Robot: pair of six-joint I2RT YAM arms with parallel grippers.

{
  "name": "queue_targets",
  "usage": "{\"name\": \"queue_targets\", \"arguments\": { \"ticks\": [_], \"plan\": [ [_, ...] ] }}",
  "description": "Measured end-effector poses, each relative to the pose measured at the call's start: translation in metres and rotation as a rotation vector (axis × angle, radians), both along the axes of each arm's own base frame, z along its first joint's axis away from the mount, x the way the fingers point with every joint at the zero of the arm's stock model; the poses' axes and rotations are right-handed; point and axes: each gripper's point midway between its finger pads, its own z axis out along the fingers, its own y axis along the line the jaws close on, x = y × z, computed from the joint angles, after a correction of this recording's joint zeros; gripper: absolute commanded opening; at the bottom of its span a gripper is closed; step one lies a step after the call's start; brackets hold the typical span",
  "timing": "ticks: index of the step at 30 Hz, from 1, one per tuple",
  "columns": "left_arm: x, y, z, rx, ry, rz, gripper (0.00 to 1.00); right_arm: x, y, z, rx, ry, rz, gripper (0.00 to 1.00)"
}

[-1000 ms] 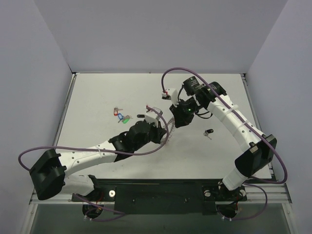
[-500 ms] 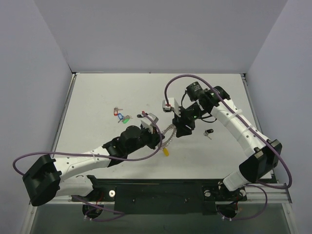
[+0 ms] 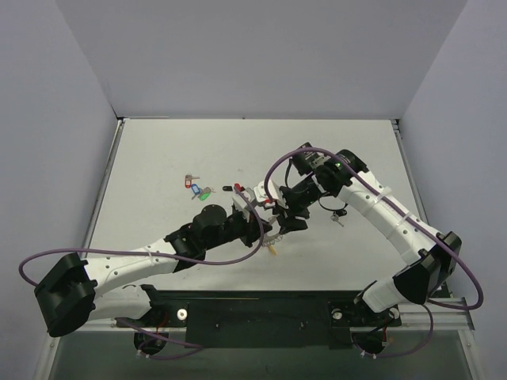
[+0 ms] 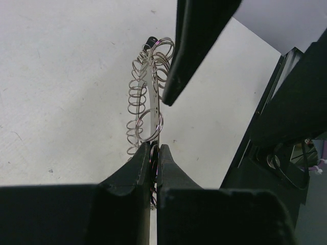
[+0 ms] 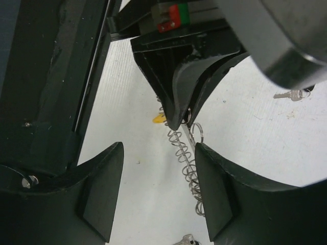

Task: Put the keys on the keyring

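Top view: keyring [image 3: 275,232] is held off the table [image 3: 158,150] by the left gripper [image 3: 260,220]. Coloured keys [image 3: 195,189] lie loose well left, a black-tagged key [image 3: 341,214] loose at right. A yellow tag [image 3: 272,249] hangs under the ring and is judged threaded.

Left wrist: jaws are clamped on the ring's edge.

Right wrist: the right gripper [image 5: 158,199] is seen spread and empty beside the ring. Most threading is judged undone.

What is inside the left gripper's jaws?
The keyring, pinched edge-on in the left gripper; its small rings stick out beyond. The part behind the fingertips is covered.
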Motion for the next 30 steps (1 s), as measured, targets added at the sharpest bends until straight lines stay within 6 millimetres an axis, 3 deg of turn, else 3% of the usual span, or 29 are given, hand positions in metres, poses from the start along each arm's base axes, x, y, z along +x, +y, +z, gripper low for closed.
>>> {"name": "queue_targets", "arguments": {
  "ticks": [7,13,24,27,30],
  "plan": [
    [-0.005,-0.003,0.001,-0.008,0.005,-0.034,0.00,0.009,0.006,-0.003,0.009,-0.021,-0.006,0.54],
    [-0.008,-0.004,0.005,-0.021,0.006,-0.047,0.00,0.015,0.011,-0.015,-0.007,0.001,-0.010,0.46],
    [-0.012,0.001,-0.002,-0.010,0.017,-0.049,0.00,0.013,0.012,-0.024,-0.007,0.021,0.000,0.25],
    [-0.013,0.002,-0.002,-0.011,0.018,-0.050,0.00,0.013,0.012,-0.024,-0.006,0.019,0.000,0.10],
    [-0.015,0.001,-0.002,-0.015,0.022,-0.059,0.00,0.014,0.013,-0.023,-0.003,0.013,0.000,0.04]
  ]
}}
